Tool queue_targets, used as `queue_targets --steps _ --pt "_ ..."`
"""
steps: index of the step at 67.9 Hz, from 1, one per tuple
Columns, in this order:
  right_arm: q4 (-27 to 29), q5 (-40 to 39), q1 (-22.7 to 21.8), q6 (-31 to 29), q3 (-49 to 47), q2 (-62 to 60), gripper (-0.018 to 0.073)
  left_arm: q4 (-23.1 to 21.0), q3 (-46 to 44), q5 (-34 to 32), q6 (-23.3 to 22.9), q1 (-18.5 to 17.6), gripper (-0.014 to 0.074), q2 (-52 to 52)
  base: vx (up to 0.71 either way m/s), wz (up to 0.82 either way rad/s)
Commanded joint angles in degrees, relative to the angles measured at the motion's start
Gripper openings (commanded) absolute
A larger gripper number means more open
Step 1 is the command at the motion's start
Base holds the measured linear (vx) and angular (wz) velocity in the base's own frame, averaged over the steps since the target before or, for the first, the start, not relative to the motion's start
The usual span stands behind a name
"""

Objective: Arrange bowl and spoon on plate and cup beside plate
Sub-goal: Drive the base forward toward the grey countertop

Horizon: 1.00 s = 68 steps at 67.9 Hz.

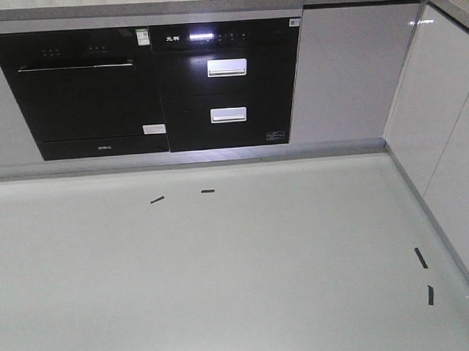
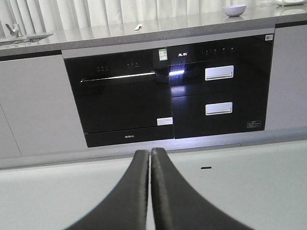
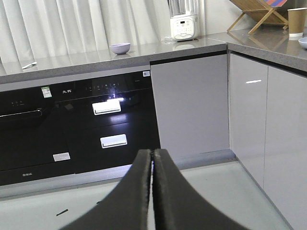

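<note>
Lavender bowl (image 3: pixel 120 48), round and smooth, upright on grey counter (image 3: pixel 86 60) above black glass oven (image 3: pixel 29 129); contents not visible. Pale green spoon (image 3: pixel 29 65) lying flat on same counter, well left of bowl. Brown paper cup (image 3: pixel 296 22) with white base band upright on side counter (image 3: pixel 268 45), just beside edge of pale blue plate (image 3: pixel 303 43); interior hidden. Left gripper (image 2: pixel 150 155) and right gripper (image 3: pixel 152 155): dark, curved, closed tip to tip, holding nothing, low before glossy cabinets (image 3: pixel 192 105).
</note>
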Motion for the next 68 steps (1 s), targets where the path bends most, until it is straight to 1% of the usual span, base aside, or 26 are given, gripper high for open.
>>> queue_targets --steps 1,68 --pt "-0.6 -4.4 -0.3 -0.4 0.2 -0.4 -0.0003 -0.5 -0.4 -4.4 -0.2 0.1 -0.0006 -0.9 0.01 0.01" --pt "-0.6 -4.4 -0.3 -0.4 0.2 -0.4 -0.0003 -0.5 -0.4 -4.4 -0.2 0.1 -0.0006 -0.9 0.01 0.02"
